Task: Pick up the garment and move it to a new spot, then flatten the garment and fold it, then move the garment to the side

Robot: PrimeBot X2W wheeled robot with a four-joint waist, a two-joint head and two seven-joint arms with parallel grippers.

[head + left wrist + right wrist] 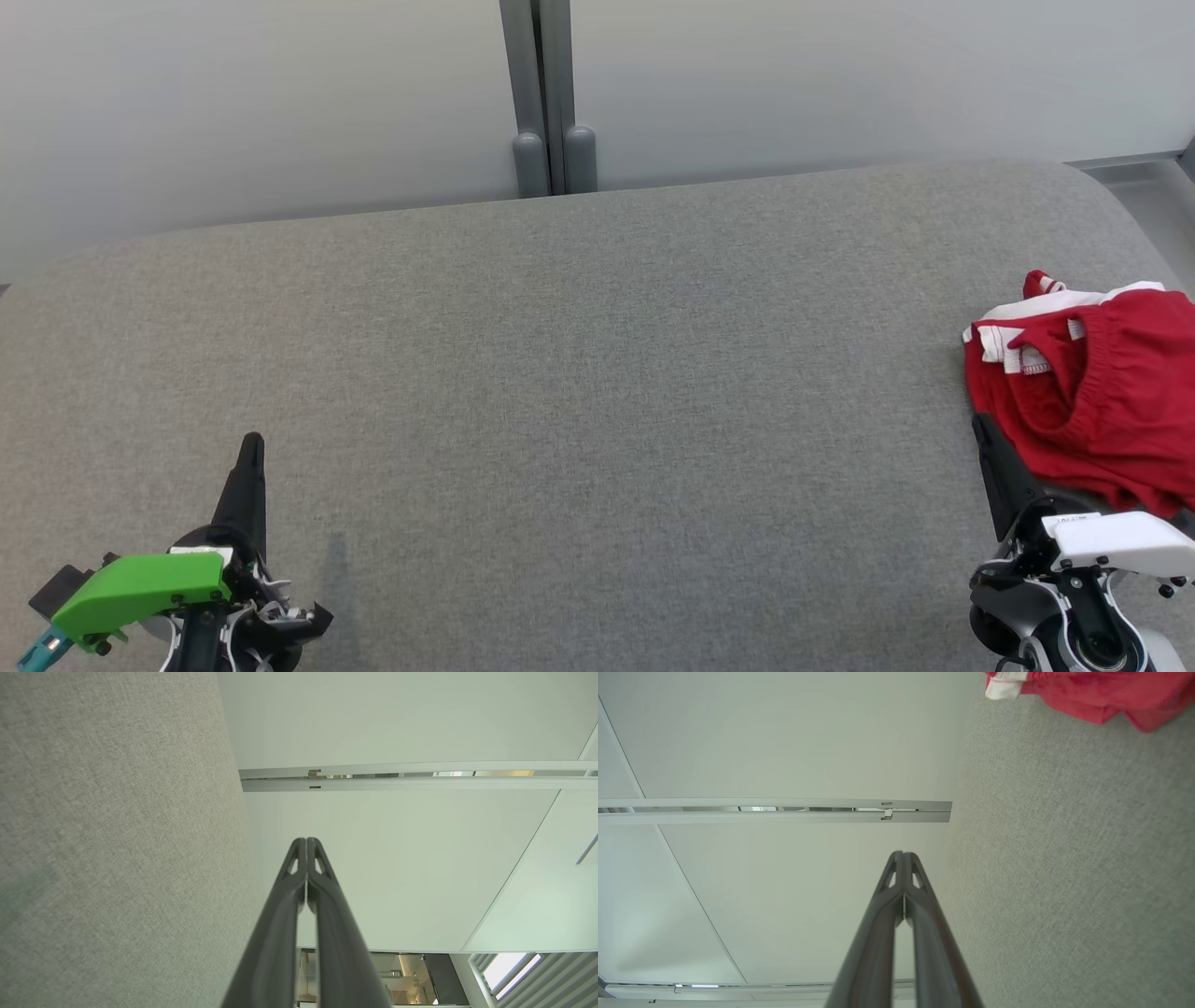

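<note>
Red garment (1092,411) w/ white trim, bunched at right edge of grey bench (597,373). Both clenched & empty: left fingers (251,446) well apart from it, right fingers (980,427) just beside it.

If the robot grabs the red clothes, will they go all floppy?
Probably floppy: the red garment lies crumpled in soft folds, so it should droop when pinched. It looks thin, so likely light. Pushed across the grey cloth surface, it would probably bunch up, not roll.
</note>
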